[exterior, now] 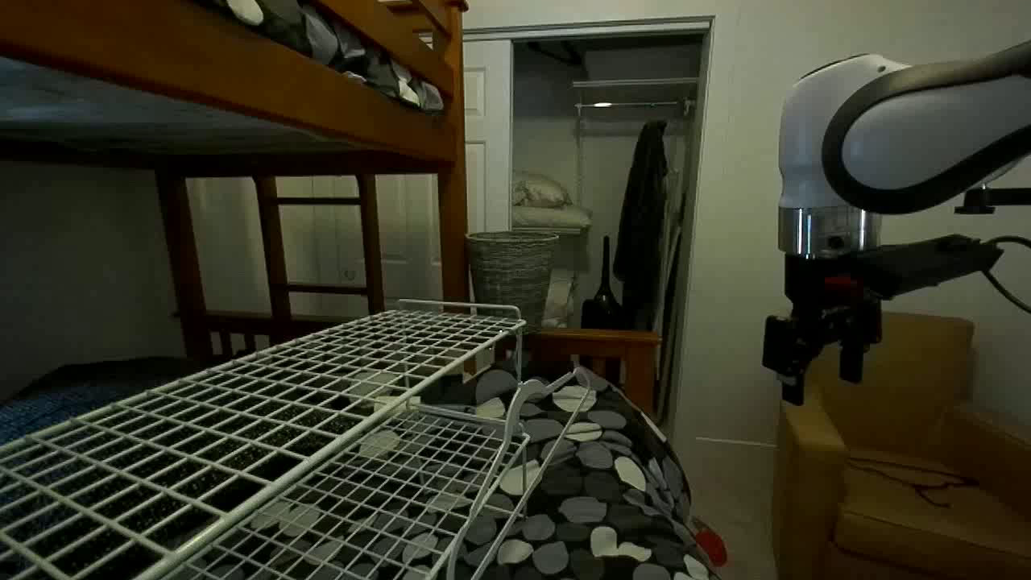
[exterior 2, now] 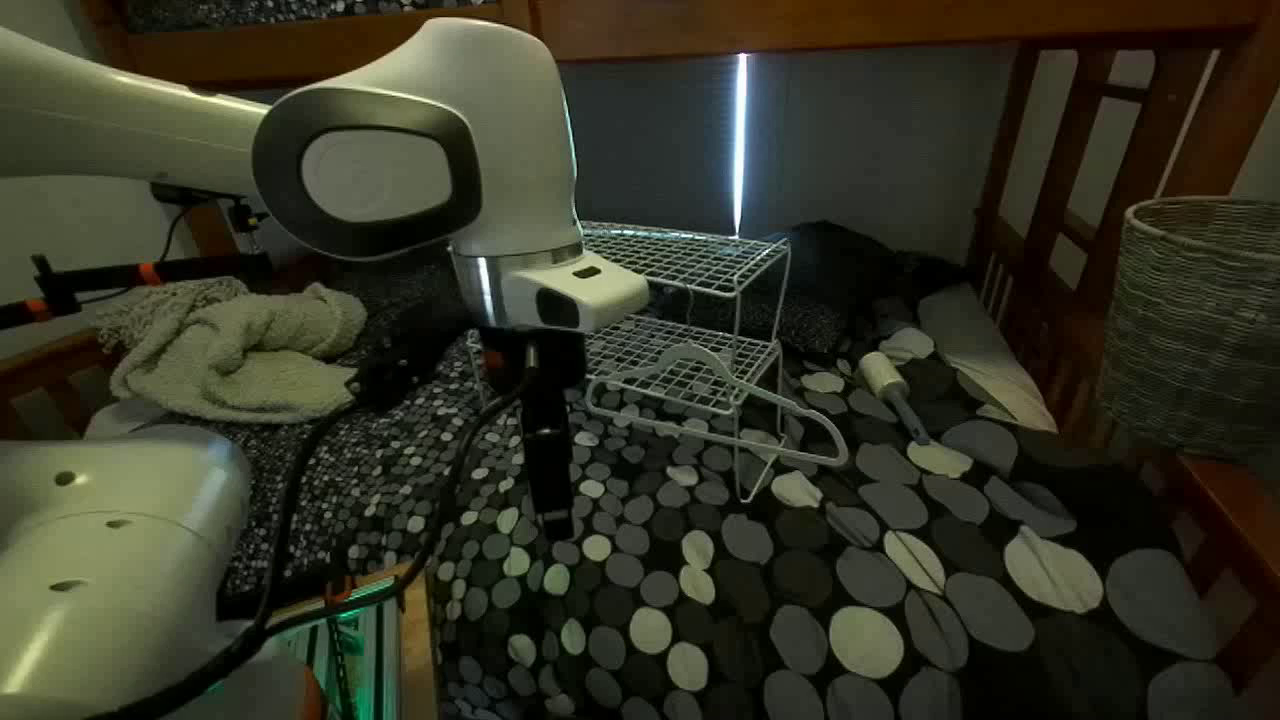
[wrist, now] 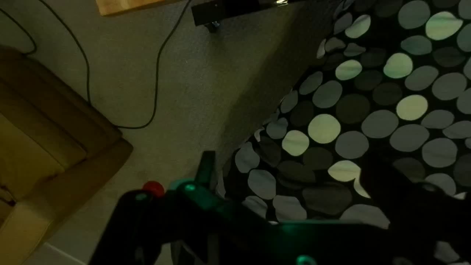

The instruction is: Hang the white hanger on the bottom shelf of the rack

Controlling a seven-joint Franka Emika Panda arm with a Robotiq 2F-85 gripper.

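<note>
In an exterior view, we see the claw (exterior: 821, 387) up on the right, pointing down and released, its jaws apart with nothing between them; the white hanger (exterior: 511, 423) lies well off to its left and lower, on the side of the rack (exterior: 346, 439) that faces the claw. In an exterior view, the bottom shelf (exterior 2: 645, 345) has the hanger overlapping its front edge, to the right of the claw as we look; the hanger's long axis runs roughly along that edge, and one end pokes past the corner. The hook we cannot make out, so whether it already hangs there we cannot tell. In the wrist view, we find bedspread (wrist: 353, 106) and carpet (wrist: 191, 92) under the parted jaws, and no hanger. We judge that, should it need grasping, the claw must first travel across toward the rack and turn its jaws to straddle that long bar.
</note>
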